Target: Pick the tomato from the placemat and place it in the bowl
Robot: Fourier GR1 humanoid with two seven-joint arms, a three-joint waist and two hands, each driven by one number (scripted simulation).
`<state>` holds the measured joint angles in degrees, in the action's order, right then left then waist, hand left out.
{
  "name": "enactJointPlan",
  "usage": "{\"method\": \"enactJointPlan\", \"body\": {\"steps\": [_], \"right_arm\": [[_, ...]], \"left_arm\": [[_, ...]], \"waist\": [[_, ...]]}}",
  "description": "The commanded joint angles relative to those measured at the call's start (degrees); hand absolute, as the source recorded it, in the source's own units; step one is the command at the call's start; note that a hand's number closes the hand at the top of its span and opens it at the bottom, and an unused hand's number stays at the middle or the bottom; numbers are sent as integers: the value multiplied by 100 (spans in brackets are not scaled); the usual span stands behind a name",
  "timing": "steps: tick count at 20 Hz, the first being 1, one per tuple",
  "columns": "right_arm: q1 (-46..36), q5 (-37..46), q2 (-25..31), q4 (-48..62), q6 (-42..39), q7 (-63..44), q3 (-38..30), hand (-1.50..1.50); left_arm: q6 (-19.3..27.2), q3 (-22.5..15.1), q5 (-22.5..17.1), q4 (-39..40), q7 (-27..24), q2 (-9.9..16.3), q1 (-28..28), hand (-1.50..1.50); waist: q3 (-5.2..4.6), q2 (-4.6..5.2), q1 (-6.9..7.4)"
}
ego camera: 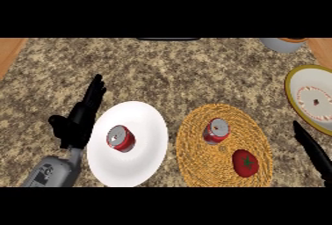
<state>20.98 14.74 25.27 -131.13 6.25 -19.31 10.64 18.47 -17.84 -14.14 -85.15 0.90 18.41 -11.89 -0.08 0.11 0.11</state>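
A red soda can (pixel 216 131) stands on the round woven straw placemat (pixel 194 149), just beside the red tomato (pixel 246 162). Another red can (pixel 120 138) stands in the white bowl (pixel 139 121). Left hand (pixel 77 121) rests beside it, fingers straight; right hand (pixel 314 151) fingers extended, well apart from the tomato.

Even, soft light is falling across the speckled granite counter (pixel 194 74). Around the white bowl (pixel 128 143), no strong shadow is showing; its surface is glowing brightest, nearly washed out. Right of the bowl, the tomato (pixel 246 163) is catching a small dull highlight.
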Motion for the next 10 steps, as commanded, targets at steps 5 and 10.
{"method": "enactJointPlan", "body": {"steps": [5, 10], "right_arm": [[-431, 472, -88, 598, -568, -1046, 494, -150], [138, 454, -333, 819, -695, -178, 459, -150]], "left_arm": [[-157, 79, 154, -212, 135, -107, 177, 0], [-88, 190, 471, -145, 203, -428, 87, 0]], "waist": [[7, -12, 7], [10, -20, -46]]}}
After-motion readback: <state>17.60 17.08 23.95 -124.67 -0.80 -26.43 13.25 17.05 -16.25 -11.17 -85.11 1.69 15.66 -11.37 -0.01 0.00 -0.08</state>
